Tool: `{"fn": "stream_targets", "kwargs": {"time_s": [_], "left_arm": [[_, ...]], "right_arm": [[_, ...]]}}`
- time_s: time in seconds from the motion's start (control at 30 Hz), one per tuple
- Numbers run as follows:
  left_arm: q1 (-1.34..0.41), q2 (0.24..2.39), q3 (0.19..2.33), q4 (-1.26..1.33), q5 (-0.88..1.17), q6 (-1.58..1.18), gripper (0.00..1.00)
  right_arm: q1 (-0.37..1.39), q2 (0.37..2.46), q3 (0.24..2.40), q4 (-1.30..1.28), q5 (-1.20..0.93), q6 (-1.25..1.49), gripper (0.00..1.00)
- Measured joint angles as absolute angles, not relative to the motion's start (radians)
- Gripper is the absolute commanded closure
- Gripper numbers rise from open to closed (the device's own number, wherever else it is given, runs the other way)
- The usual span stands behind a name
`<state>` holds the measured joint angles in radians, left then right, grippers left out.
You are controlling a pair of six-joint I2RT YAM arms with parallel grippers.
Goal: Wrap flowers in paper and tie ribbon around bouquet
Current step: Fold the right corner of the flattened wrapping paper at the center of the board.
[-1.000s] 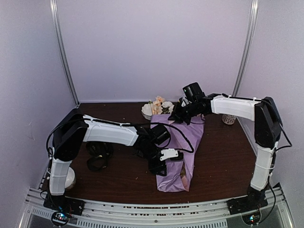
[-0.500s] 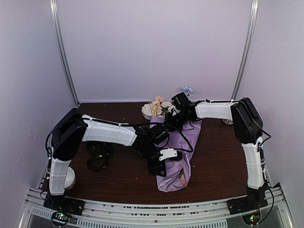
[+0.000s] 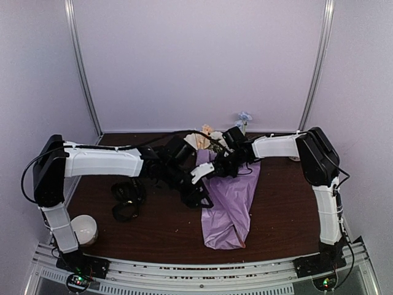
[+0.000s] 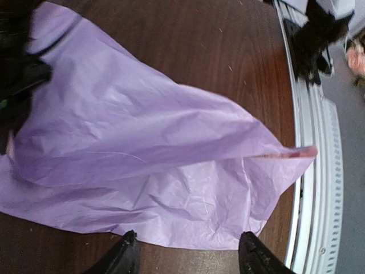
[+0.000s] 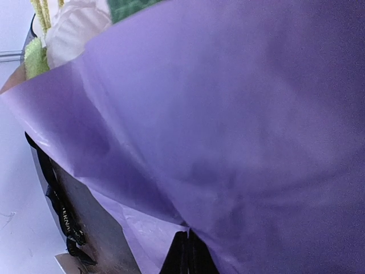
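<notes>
A lift is what changed on the left. A second ago the left jaws sat by the left edge of the paper (image 3: 230, 206). They have since spread wider and risen beside that edge, nearer the bloom end. My left wrist view shows both fingertips (image 4: 129, 254) apart with nothing between them, and the lilac sheet lies just beyond them on the table (image 3: 288, 203). The right jaws have gone the other way, dropping toward the table and carrying the sheet's upper edge with them. They are clenched tight, and from the right wrist view I judge they pinch a fold of the paper, which billows up directly ahead of them. The flowers (image 3: 206, 131) poke out just past those jaws at the far end, and one blue bloom (image 3: 244, 117) now stands up behind them where none showed before. The sheet also looks narrower than it did, closer to a cone, with its tail trailing toward me. I take this to mean the wrap is partly formed and hangs on the right arm's pinch alone. If that lets go, I expect the thin sheet to fall open. The ribbon (image 5: 60, 216) lies loose to one side of the right jaws, around nothing, so the tying is not yet begun. The open left jaws look set to go to the paper's left edge, by the right jaws.
</notes>
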<state>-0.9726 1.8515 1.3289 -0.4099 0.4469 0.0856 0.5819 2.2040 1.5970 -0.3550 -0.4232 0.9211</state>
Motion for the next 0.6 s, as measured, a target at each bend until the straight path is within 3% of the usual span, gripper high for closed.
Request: {"fn": "stream_targets", "kwargs": {"time_s": [0.13, 0.3, 0.6], "left_arm": [[-0.849, 1.859, 1.359, -0.359, 0.525, -0.078, 0.22], [-0.770, 1.957, 1.432, -0.338, 0.526, -0.218, 0.12], [-0.784, 2.158, 1.600, -0.342, 0.532, -0.322, 0.19]], "right_arm": [[0.582, 2.204, 1.596, -0.354, -0.414, 0.925, 1.00], [0.583, 2.201, 1.567, -0.315, -0.407, 0.947, 1.00], [0.583, 2.197, 1.551, -0.281, -0.405, 0.965, 1.00]]}}
